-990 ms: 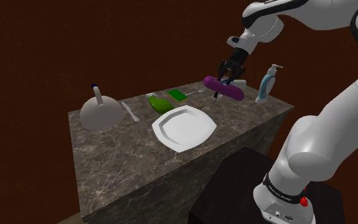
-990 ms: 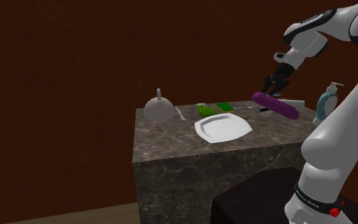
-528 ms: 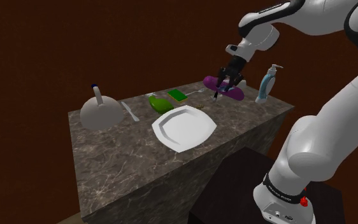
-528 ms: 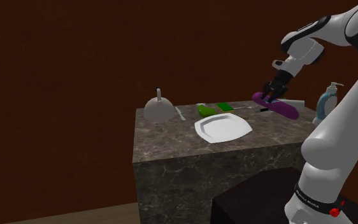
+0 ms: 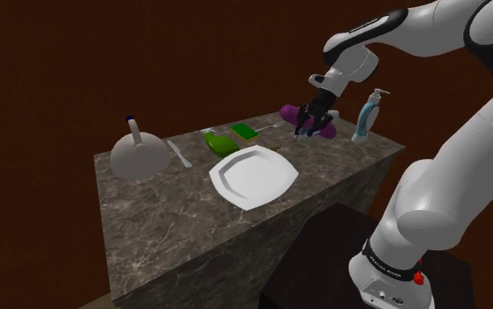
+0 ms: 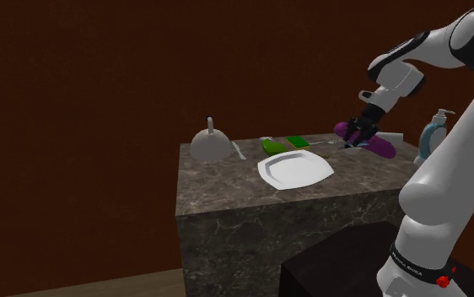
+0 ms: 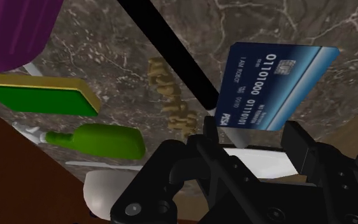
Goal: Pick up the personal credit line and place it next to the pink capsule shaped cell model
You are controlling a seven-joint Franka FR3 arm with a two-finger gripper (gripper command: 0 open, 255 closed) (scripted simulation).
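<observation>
The fingers [image 7: 302, 149] are closed on the lower edge of the blue credit card [image 7: 270, 83], which stands up between them above the marbled surface [image 5: 166, 219], low and just beside the purple capsule [image 5: 327, 130] at its far end. With so narrow a hold the card could pivot or slip out crooked. If let go while on edge it may topple onto or under the capsule instead of lying beside it, and any further descent risks nudging the round capsule so that it rolls.

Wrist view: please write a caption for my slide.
End effector grips blue credit card above counter, near purple capsule.
</observation>
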